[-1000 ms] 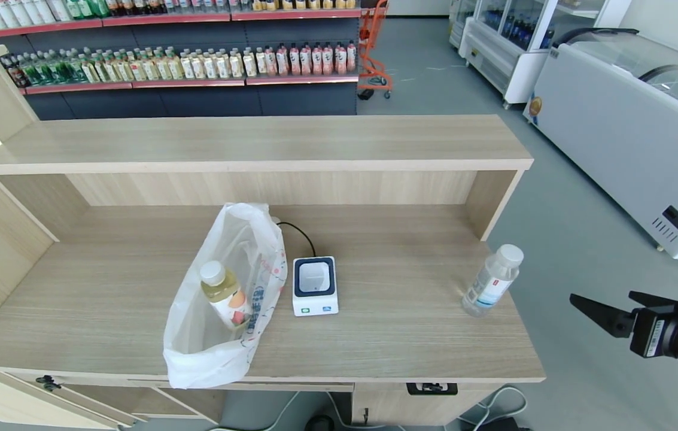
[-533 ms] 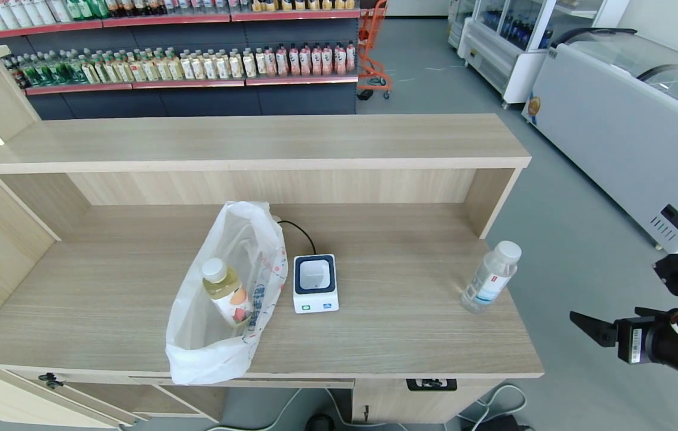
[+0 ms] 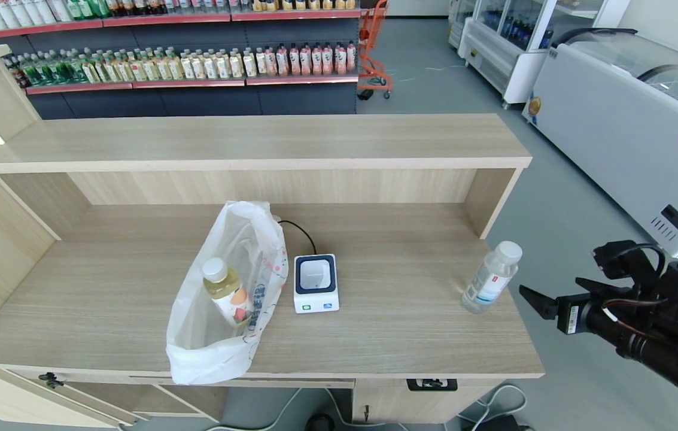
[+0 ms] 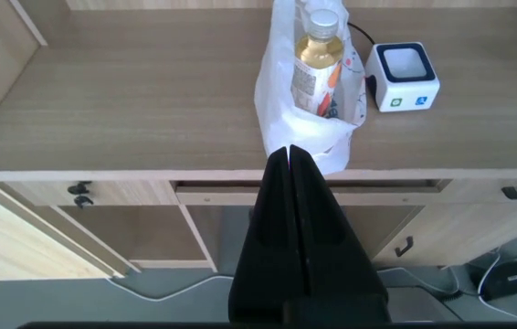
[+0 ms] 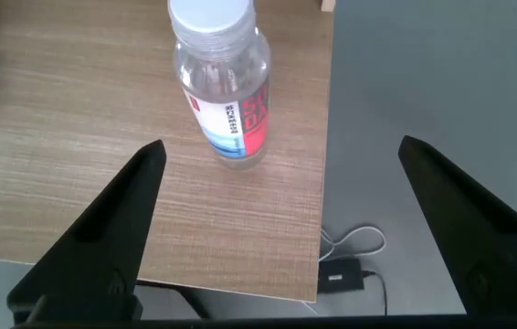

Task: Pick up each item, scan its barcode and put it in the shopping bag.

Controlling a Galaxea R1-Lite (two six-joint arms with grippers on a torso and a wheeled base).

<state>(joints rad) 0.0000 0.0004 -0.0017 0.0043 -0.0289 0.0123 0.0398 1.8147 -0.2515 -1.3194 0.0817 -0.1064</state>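
Right gripper [image 3: 550, 287] hangs far out to the right of the scanner [image 3: 315, 282], fingers spread wide, nothing between them. The water bottle [image 3: 490, 278] stands upright well right of the scanner, just where the counter [image 3: 404, 335] runs out. The danger, I reckon: a finger clips that tall, light bottle before both fingers straddle it, and it topples off that end. A grip across the label could also hide the barcode. Left gripper [image 4: 289, 160] sits nearer the robot than the scanner and leftward, fingers pressed together, empty. The bag [image 3: 219, 341], just left of the scanner, holds a juice bottle [image 3: 225, 293]; its soft mouth may sag.
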